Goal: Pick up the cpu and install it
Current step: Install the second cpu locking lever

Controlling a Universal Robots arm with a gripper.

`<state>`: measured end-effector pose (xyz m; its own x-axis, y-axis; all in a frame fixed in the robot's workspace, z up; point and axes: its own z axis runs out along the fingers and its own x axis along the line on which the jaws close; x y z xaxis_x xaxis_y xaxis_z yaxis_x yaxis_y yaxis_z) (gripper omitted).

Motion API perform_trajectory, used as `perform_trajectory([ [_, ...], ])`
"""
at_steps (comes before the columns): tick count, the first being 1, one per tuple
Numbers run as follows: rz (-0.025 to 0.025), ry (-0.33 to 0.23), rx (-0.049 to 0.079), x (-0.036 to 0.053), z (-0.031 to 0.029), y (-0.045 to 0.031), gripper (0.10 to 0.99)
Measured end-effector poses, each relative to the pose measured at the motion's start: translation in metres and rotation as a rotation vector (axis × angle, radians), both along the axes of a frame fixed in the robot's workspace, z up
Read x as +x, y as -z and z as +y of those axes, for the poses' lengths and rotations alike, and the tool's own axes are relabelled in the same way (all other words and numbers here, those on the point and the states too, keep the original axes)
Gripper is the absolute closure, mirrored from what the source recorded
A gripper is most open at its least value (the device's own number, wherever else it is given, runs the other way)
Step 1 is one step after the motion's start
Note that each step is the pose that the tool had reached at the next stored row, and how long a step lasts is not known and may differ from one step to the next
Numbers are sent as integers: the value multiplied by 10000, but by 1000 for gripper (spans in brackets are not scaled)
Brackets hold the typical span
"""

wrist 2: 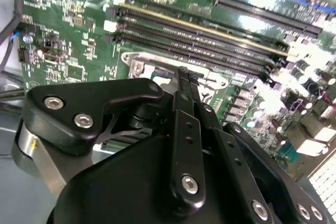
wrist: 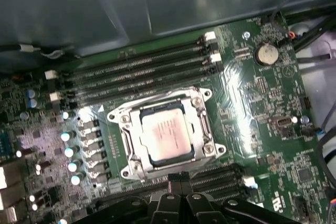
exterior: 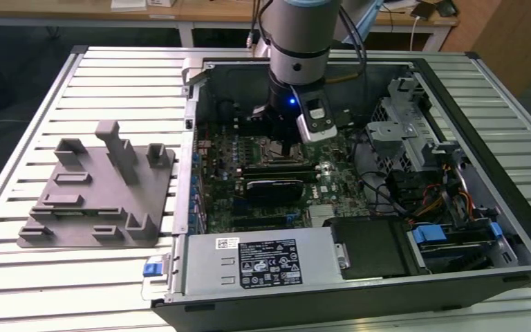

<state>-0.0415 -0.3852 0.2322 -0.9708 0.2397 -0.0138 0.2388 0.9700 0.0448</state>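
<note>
The cpu (wrist: 165,135), a flat square chip with a shiny silver top, lies seated inside the metal socket frame (wrist: 126,129) on the green motherboard (wrist: 262,103). My gripper (wrist: 176,177) hovers just beside the socket's edge, its two black fingers pressed together with nothing between them. In the second wrist view the gripper (wrist 2: 184,74) points down at the board near the socket corner. In the exterior view the gripper (exterior: 289,149) reaches down into the open computer case (exterior: 487,228), over the middle of the motherboard.
Memory slots (wrist: 136,74) run along both sides of the socket. A grey plastic tray with upright posts (exterior: 99,200) sits on the slatted table at the exterior view's left. A drive cage (exterior: 413,131), cables (exterior: 431,200) and the power supply (exterior: 256,259) crowd the case.
</note>
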Motion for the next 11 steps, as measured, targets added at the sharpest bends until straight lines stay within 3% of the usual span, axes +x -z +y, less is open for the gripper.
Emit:
perform_trajectory([
  [4,-1,0,31,1,-56,5,980],
  [9,-1,-23,431,-15,-95,28,980],
  [11,0,-29,507,-37,-117,36,980],
])
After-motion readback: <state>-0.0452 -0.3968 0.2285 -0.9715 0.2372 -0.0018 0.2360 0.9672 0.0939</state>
